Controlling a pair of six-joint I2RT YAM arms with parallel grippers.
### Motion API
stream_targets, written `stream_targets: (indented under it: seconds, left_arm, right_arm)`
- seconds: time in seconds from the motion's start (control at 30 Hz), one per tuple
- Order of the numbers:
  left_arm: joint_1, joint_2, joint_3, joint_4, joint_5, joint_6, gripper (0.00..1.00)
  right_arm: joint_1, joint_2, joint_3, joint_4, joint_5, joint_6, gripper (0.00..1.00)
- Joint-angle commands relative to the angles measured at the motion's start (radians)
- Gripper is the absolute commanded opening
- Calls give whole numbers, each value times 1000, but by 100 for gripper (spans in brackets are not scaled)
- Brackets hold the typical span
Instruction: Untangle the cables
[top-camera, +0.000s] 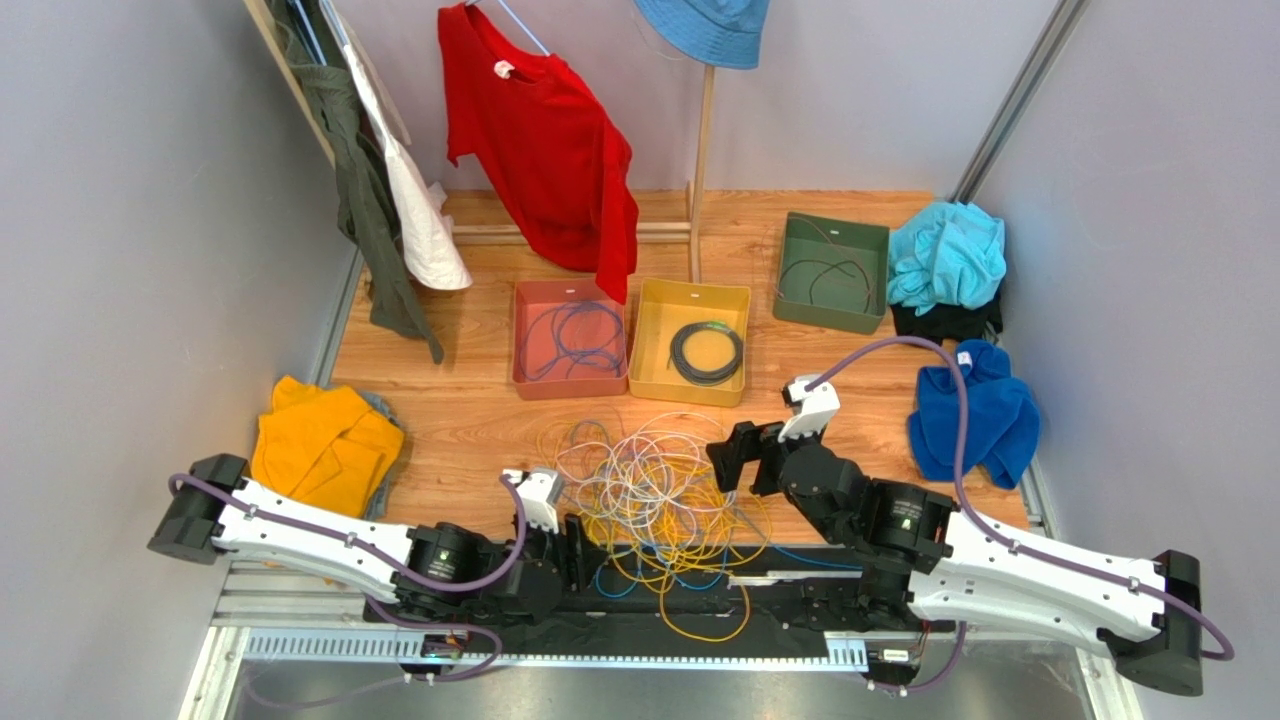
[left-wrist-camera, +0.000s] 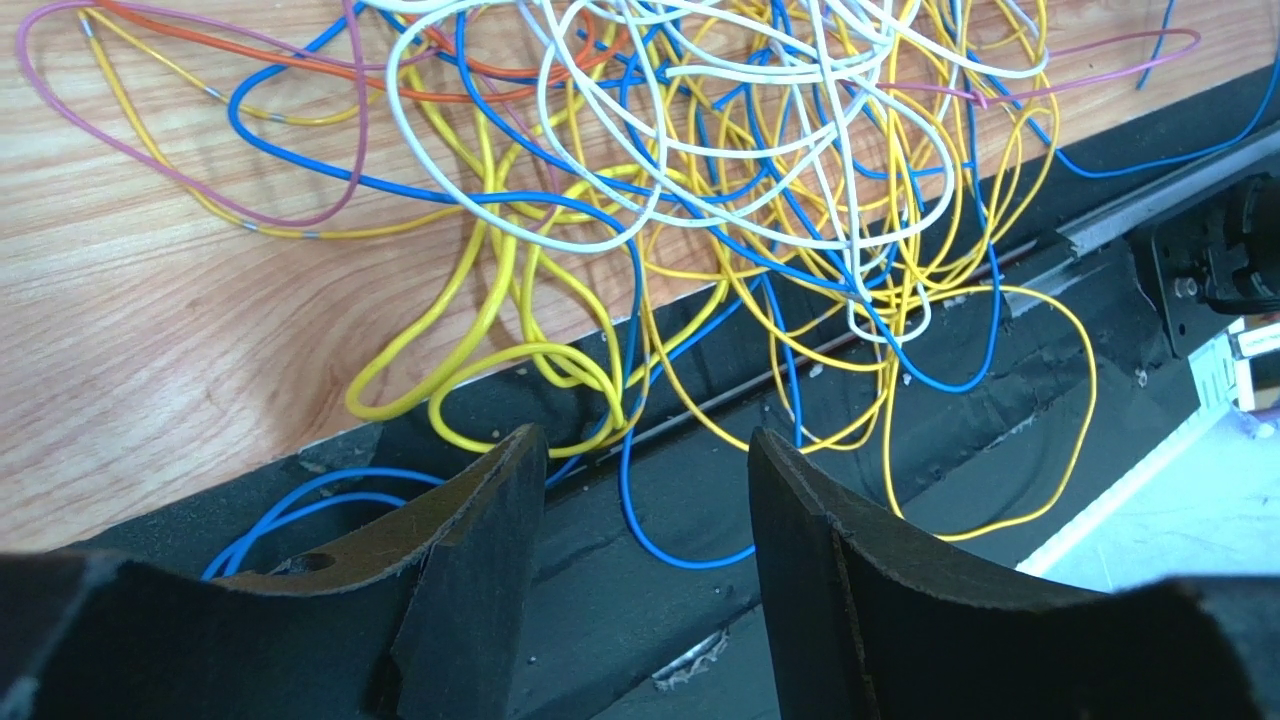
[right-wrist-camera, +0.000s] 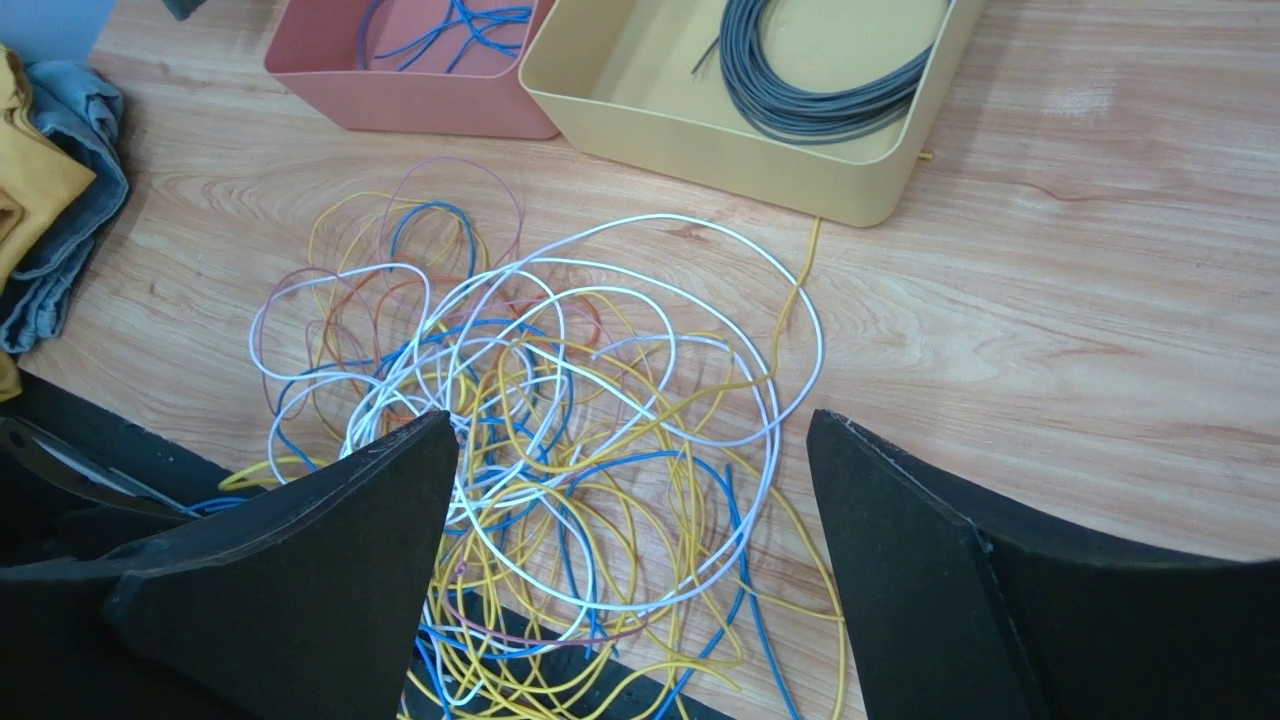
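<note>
**Loose tangle, both grippers empty**

The heap of thin yellow, white, blue and purple cables (top-camera: 654, 495) lies on the wooden table (top-camera: 451, 435) between the arms, spilling over its black near edge. The wires look light, limp and springy, and likely to drag their neighbours along. A free outer loop, such as the white one (right-wrist-camera: 691, 221), seems the best hold. The left gripper (left-wrist-camera: 643, 450) is partly open and the right gripper (right-wrist-camera: 631, 435) gapes wide, both holding nothing.

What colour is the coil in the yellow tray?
The coil is dark grey, clearest in the right wrist view.
</note>
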Motion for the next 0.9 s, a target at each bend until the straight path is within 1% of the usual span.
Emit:
stream_targets:
  seconds: [0.0, 0.07, 0.17, 0.23, 0.27, 0.3, 0.33, 0.4, 0.53, 0.63, 0.7, 0.73, 0.77, 0.8, 0.83, 0.87]
  left_arm:
    - [-5, -21, -6, -12, -49, -37, 61]
    - [-5, -25, -4, -12, -69, -30, 61]
    - [-5, -31, 2, -12, -92, -17, 61]
    - [-6, -33, 5, -15, -100, -13, 61]
    - [-5, -37, 4, -15, -102, -13, 61]
    - [-5, -37, 5, -19, -97, -14, 61]
    - [-5, -41, 5, -24, -94, -16, 61]
    - [-5, -47, -1, -24, -85, -26, 60]
    - [-5, -48, -7, -24, -82, -39, 60]
    - [-5, -47, -7, -24, -82, -33, 60]
    - [-5, -48, -3, -25, -80, -31, 60]
    - [-5, -47, -3, -25, -80, -33, 60]
    - [-5, -45, -3, -25, -80, -33, 60]
    - [-5, -45, -1, -25, -79, -34, 60]
    - [-5, -44, -1, -25, -77, -33, 60]
    - [-5, -42, 2, -25, -77, -31, 60]
  right_arm:
    - [-3, -36, -49, -32, 35, 40, 92]
    - [-2, -29, -64, 6, 26, 41, 93]
    - [-28, 44, -73, 60, -22, 62, 95]
    - [-63, 83, -105, 104, -97, 136, 95]
    - [-72, 83, -128, 194, -129, 159, 95]
    - [-80, 77, -153, 239, -170, 221, 94]
    - [-80, 63, -206, 288, -183, 245, 93]
    - [-81, 59, -242, 411, -204, 289, 93]
    - [-103, 92, -254, 503, -215, 306, 93]
    - [-156, 134, -259, 583, -246, 310, 93]
    - [-199, 176, -259, 640, -269, 310, 86]
    - [-221, 195, -256, 655, -284, 313, 81]
    - [-244, 216, -251, 679, -307, 323, 66]
    - [-280, 244, -242, 693, -351, 325, 57]
    - [-290, 250, -235, 701, -362, 325, 49]
    - [-290, 249, -222, 695, -365, 302, 35]
